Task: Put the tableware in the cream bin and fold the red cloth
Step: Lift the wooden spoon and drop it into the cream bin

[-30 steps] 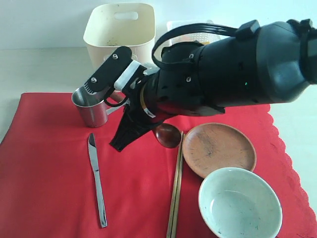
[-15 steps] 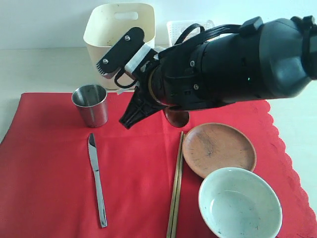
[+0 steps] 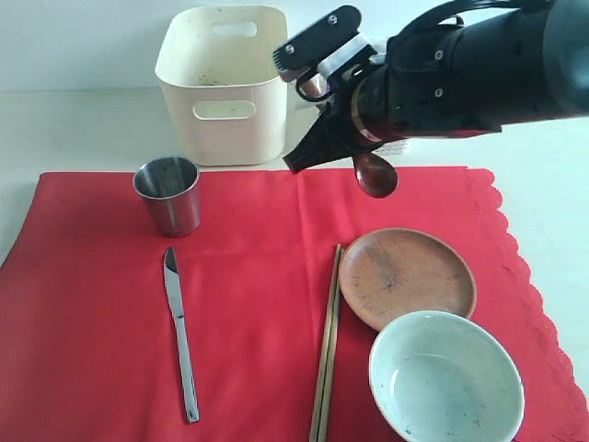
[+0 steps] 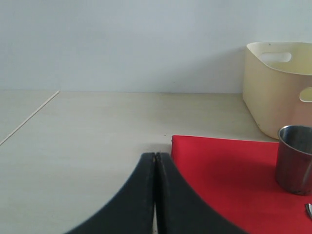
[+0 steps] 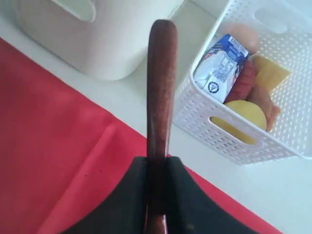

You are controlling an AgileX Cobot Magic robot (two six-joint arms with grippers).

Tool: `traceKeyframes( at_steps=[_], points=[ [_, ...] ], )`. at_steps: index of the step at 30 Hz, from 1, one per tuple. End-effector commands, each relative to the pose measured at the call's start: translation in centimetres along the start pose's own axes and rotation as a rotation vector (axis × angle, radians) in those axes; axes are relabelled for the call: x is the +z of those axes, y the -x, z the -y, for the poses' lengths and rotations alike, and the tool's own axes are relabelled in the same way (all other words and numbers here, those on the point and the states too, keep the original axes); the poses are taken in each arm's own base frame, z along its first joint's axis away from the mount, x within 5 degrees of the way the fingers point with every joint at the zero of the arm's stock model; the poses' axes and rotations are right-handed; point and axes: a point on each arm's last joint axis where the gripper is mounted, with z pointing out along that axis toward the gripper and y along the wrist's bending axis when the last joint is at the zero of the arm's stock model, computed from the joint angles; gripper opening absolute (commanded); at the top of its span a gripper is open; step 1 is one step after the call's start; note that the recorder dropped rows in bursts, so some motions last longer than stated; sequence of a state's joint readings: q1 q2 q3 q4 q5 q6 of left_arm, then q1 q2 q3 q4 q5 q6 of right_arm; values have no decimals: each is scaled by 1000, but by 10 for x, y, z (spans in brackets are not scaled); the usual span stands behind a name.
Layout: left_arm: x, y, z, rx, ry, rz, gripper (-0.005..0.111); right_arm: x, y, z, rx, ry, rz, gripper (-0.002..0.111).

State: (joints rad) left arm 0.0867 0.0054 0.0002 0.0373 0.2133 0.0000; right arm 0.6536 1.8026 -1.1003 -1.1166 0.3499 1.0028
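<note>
Since a second ago the right gripper [image 5: 157, 168] has withdrawn from beside the steel cup [image 3: 169, 195] to the upper centre-right of the exterior view, carrying the dark wooden spoon [image 3: 375, 175] above the red cloth [image 3: 248, 304]. The spoon hangs bowl-down above the cloth's upper edge, right of the cream bin [image 3: 224, 83]. The arm enters from upper right, its fingers nearly closed and clamping the spoon handle. The left gripper [image 4: 155, 161] has its fingers pressed together and holds nothing.

A pale, matte, light wood-grain tabletop [image 4: 97, 126], crossed by 1 thin straight seam [image 4: 29, 117], meets a plain, smooth, pale bluish-white wall [image 4: 122, 44] under soft, even light casting only faint shadows.
</note>
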Motion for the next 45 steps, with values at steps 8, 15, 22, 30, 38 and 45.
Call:
traceKeyframes(
  at_steps=[8,15,22,30,38,45],
  points=[
    [0,1,0,-8,0,9,0,7,11,35,172,166,158,0],
    [0,1,0,-8,0,9,0,14,36,40,177,244,273,0],
    [0,1,0,-8,0,9,0,34,71,40,138,272,382,0],
    [0,1,0,-8,0,9,0,36,100,28,72,432,564,0],
    [0,1,0,-8,0,9,0,30,110,20,103,511,745,0],
    [0,1,0,-8,0,9,0,62,99,30,435,412,749,0]
  ],
)
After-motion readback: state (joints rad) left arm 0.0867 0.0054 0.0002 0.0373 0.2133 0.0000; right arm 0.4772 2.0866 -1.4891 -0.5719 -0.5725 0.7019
